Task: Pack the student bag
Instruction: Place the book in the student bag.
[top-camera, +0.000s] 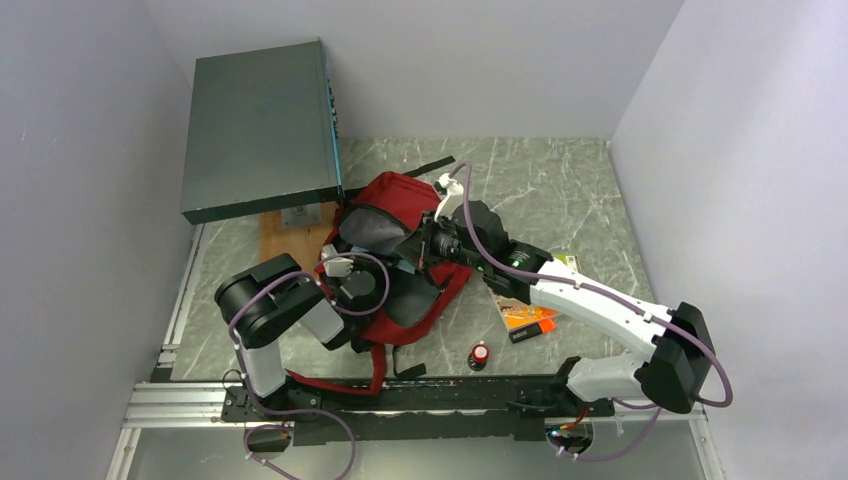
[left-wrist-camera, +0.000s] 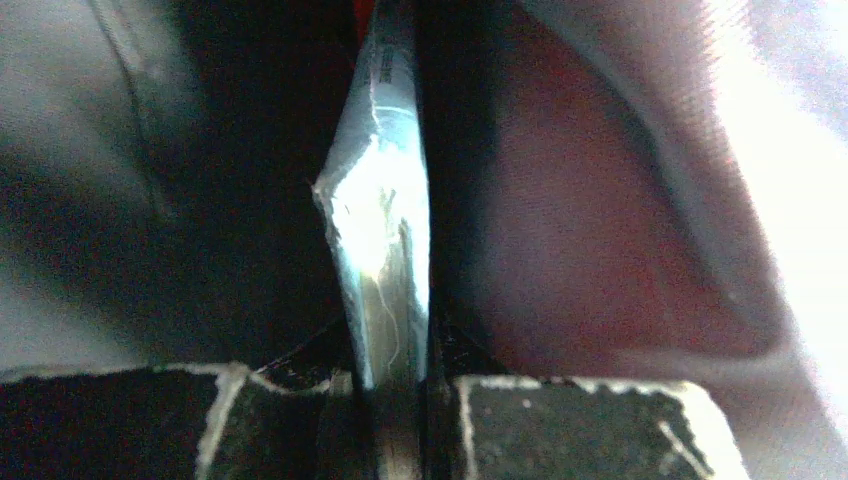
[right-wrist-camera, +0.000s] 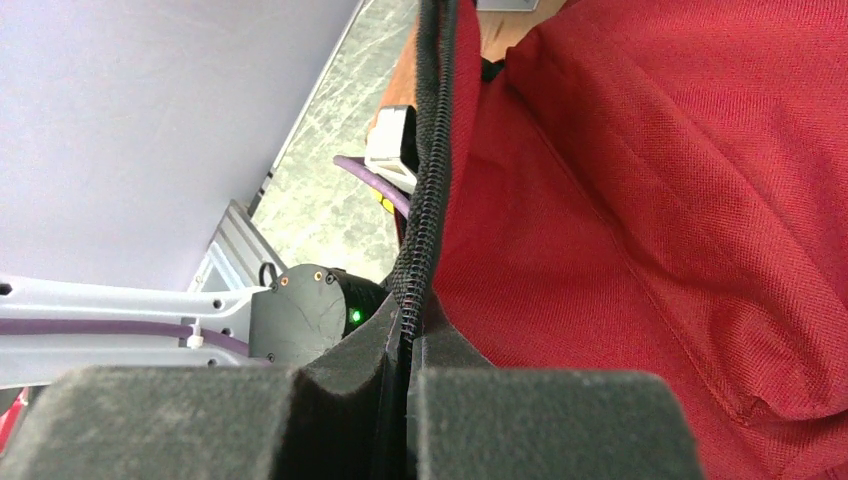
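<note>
The student bag (top-camera: 405, 195) is a dark red backpack lying open in the middle of the table, its grey lining (top-camera: 368, 228) showing. My left gripper (top-camera: 338, 264) reaches into the opening. In the left wrist view it (left-wrist-camera: 400, 372) is shut on a thin, flat, silvery-blue packet (left-wrist-camera: 385, 230) seen edge-on, with grey lining to its left and red fabric to its right. My right gripper (top-camera: 420, 247) is at the bag's right rim. In the right wrist view it (right-wrist-camera: 405, 365) is shut on the bag's black zip edge (right-wrist-camera: 425, 200) and holds it up.
A dark grey box (top-camera: 260, 125) stands at the back left, over a wooden board (top-camera: 283, 238). An orange and black item (top-camera: 528, 320) and a small red and white round thing (top-camera: 480, 353) lie right of the bag. Grey walls close in both sides.
</note>
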